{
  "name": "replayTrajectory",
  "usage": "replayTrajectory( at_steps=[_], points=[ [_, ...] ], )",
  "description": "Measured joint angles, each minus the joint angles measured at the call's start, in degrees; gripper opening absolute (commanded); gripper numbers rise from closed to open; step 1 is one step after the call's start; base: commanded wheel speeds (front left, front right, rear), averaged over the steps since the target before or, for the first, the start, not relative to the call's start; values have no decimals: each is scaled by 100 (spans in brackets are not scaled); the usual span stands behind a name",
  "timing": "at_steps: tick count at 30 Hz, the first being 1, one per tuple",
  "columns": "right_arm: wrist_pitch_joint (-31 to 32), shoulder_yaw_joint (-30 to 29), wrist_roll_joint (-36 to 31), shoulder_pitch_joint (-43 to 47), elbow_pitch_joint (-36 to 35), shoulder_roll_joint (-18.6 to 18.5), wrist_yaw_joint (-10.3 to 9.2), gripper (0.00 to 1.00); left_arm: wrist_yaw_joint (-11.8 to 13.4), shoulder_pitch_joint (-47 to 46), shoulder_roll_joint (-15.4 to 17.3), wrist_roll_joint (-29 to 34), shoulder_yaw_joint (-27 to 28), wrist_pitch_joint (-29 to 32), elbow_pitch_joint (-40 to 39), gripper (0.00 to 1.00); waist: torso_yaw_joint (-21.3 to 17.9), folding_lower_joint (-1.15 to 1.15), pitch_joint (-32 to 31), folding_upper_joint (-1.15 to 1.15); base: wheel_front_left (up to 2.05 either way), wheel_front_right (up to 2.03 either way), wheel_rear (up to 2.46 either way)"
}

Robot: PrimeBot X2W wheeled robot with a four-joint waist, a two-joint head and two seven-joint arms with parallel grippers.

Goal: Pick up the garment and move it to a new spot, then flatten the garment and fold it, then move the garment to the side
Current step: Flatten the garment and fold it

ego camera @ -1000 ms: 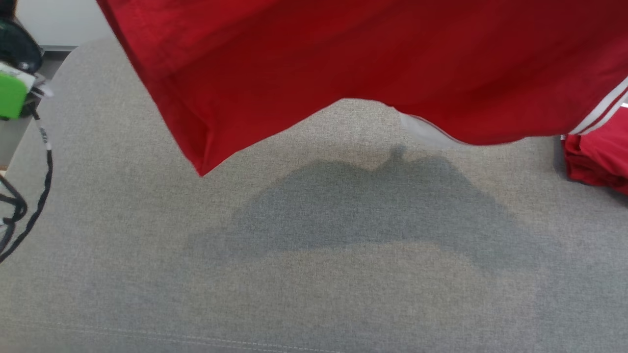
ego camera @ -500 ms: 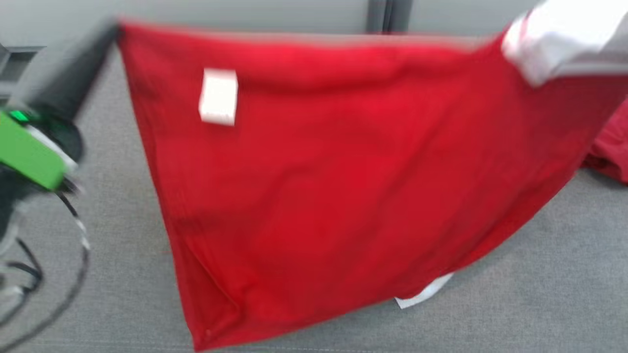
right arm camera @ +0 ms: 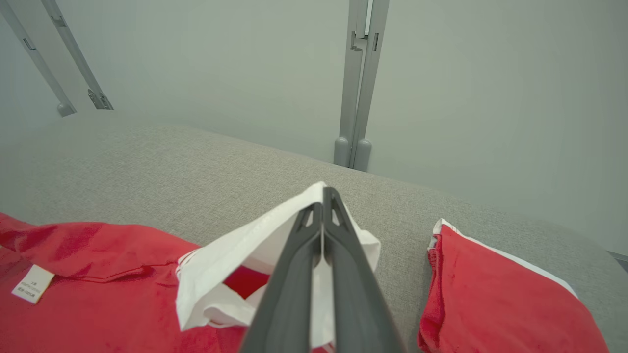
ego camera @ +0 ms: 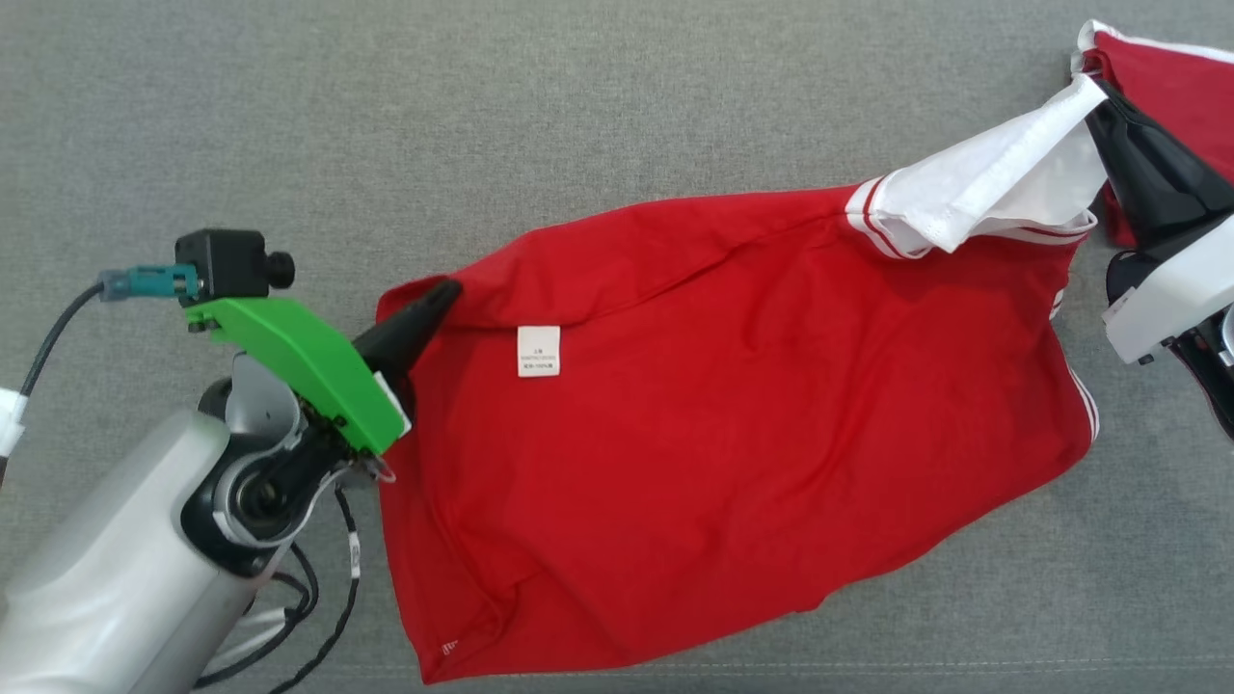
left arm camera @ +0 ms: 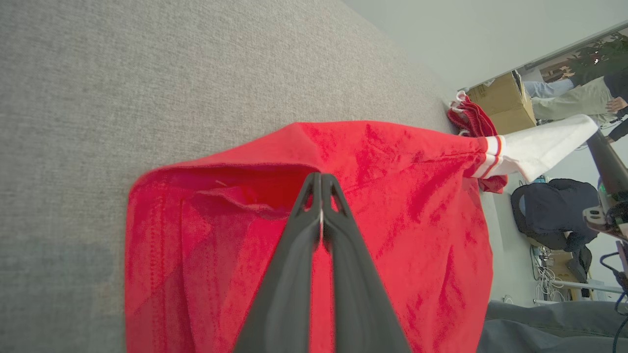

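The red garment [ego camera: 733, 453] lies spread, still rumpled, on the grey fabric surface [ego camera: 482, 125]. It has a white label [ego camera: 538, 350] and a white striped-edge band [ego camera: 993, 183] at its right end. My left gripper [ego camera: 445, 287] is shut on the garment's upper left corner; the left wrist view shows the fingertips [left arm camera: 321, 179] pressed together on a red fold [left arm camera: 235, 191]. My right gripper [ego camera: 1099, 89] is shut on the white band and holds it lifted off the surface. In the right wrist view that gripper [right arm camera: 326, 196] pinches the white band [right arm camera: 230, 260].
A second red garment [ego camera: 1181, 87], folded, lies just beyond my right gripper, also in the right wrist view [right arm camera: 490, 294]. Cables [ego camera: 328, 598] hang by my left forearm. Past the surface's far end stand a cardboard box [left arm camera: 500, 100], a dark bag [left arm camera: 549, 211] and a person [left arm camera: 574, 95].
The garment hung in the air before the camera earlier; now it lies laid out on the surface, still held at both ends. The head view has also shifted.
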Motion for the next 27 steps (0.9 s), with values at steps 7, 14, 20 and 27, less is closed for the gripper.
replayTrajectory(
  at_steps=[7, 14, 20, 27],
  points=[
    [-338, 87, -200, -4, 408, 186, -8, 0, 0, -589, -495, 470, 101, -488, 812, 16, -60, 0, 361, 0, 0, 0, 0],
    [-546, 199, -335, -14, 694, 354, -14, 0, 0, -731, -666, 711, 36, -760, 1407, 100, -30, 1, 388, 0, 0, 0, 0],
    [-708, 208, -336, -20, 905, 437, -15, 0, 0, -771, -712, 1043, -75, -1025, 1715, 100, 61, 1, 378, 0, 0, 0, 0],
    [-811, 227, -343, -18, 1121, 475, -14, 0, -160, -778, -726, 1122, -232, -1117, 1673, 100, 178, 0, 319, 0, 0, 0, 0]
  ],
)
